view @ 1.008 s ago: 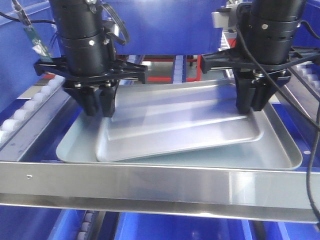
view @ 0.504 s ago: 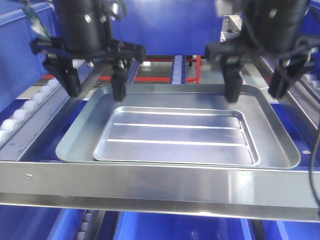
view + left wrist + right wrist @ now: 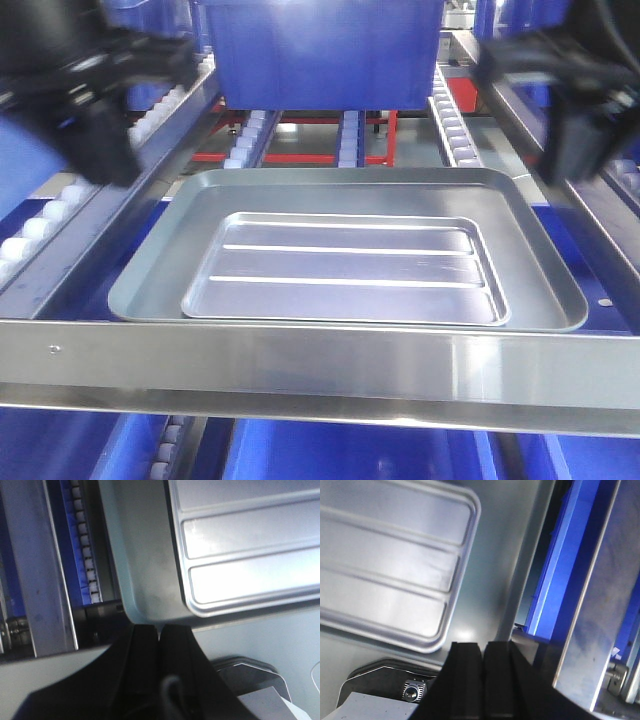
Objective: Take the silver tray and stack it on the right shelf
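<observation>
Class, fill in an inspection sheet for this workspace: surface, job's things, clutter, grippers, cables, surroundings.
Surface: right shelf, roller rails and a broad steel front bar.
Job's things: silver tray lies flat inside the larger grey tray.
Clutter: nothing seen.
Grippers: left gripper and right gripper both raised clear of the trays, fingers together, holding nothing.
Cables: nothing seen.
Surroundings: blue bin behind, blue frames at the sides.

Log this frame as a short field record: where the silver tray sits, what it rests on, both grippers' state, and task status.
silver tray: lies flat inside the larger grey tray, ridges up
support: grey tray sits on the right shelf, behind its front bar
left gripper: fingers together, empty, off the trays
right gripper: fingers together, empty, off the trays
background: blue bin up the rails
task status: tray looks placed and released
</observation>
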You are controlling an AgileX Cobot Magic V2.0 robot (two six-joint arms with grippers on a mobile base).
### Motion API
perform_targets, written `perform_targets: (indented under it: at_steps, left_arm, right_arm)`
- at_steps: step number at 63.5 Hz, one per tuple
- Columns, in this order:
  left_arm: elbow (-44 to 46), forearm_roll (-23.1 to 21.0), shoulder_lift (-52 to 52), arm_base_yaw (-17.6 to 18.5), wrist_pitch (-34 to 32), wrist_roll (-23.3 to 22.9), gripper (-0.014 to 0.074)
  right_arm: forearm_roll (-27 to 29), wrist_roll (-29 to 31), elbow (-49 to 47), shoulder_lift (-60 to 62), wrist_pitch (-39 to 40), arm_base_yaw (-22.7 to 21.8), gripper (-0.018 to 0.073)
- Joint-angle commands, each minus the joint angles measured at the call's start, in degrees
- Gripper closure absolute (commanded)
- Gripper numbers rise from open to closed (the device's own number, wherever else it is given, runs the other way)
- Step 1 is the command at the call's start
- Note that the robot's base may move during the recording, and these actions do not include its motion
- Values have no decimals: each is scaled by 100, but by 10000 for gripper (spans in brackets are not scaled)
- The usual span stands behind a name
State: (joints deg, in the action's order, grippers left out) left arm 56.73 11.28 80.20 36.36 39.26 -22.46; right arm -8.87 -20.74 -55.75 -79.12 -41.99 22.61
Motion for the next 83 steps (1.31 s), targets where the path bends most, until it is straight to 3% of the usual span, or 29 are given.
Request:
perform_targets:
  at_steps: [1,12,20,35,58,67,83]
  left_arm:
    - [-541,34,-620,25,-917,3,689]
    - [-1858,34,-1464,25,-1917,3,689]
    - [-2437,34,-2162,25,-2197,3,689]
    - [-2980,227,-3991,25,-1881,3,689]
    - [-2980,288,-6767,25,-1264,3,689]
    - [-2980,480,-7396,25,-1264,3,689]
    - [-2980,480,-7476,25,-1264,3,689]
  right_arm:
    - [-160,69,384,535,633,-29,506]
    - [-304,69,1448,1321,1305,-29,506]
    - [-469,69,1990,2057,1640,-29,506]
    - [-474,69,2664,4031,1603,29,506]
    - [-474,69,2718,6938,1305,42,506]
    - [-474,69,2718,7346,1305,42,506]
    - [-474,69,2718,7347,1311,42,506]
